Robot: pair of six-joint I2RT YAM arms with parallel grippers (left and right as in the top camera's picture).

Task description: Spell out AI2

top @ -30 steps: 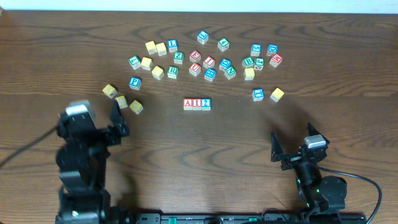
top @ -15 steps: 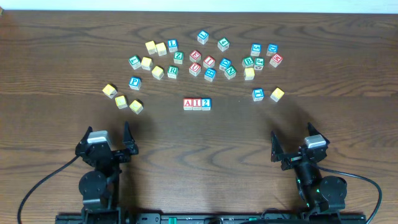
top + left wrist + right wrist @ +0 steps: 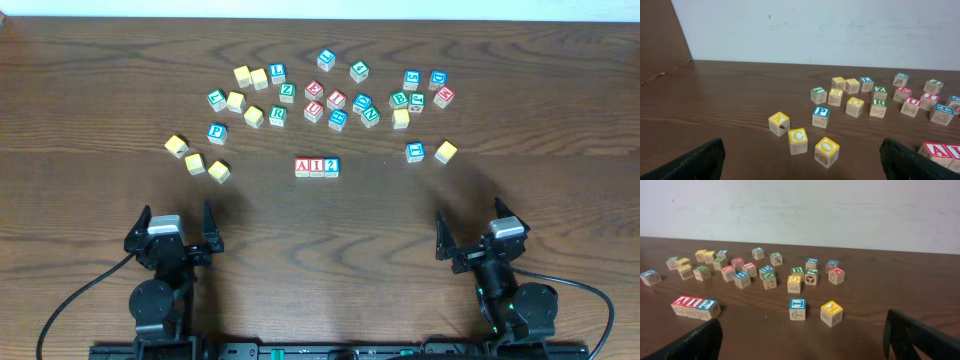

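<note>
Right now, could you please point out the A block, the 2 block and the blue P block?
A block [image 3: 302, 166]: overhead view, top face.
2 block [image 3: 331, 166]: overhead view, top face.
blue P block [image 3: 821, 111]: left wrist view, top face.

Three small wooden cubes sit flat in a short straight row near the middle of the table [image 3: 520, 110], side by side and touching with their printed faces up. The A block [image 3: 303, 166] is at the left end with a red letter in a red border, and the I block [image 3: 317, 166] in the centre is also red. The 2 block [image 3: 331, 166] at the right end is blue, so the row reads A, I, 2 from the robot's side.
</note>
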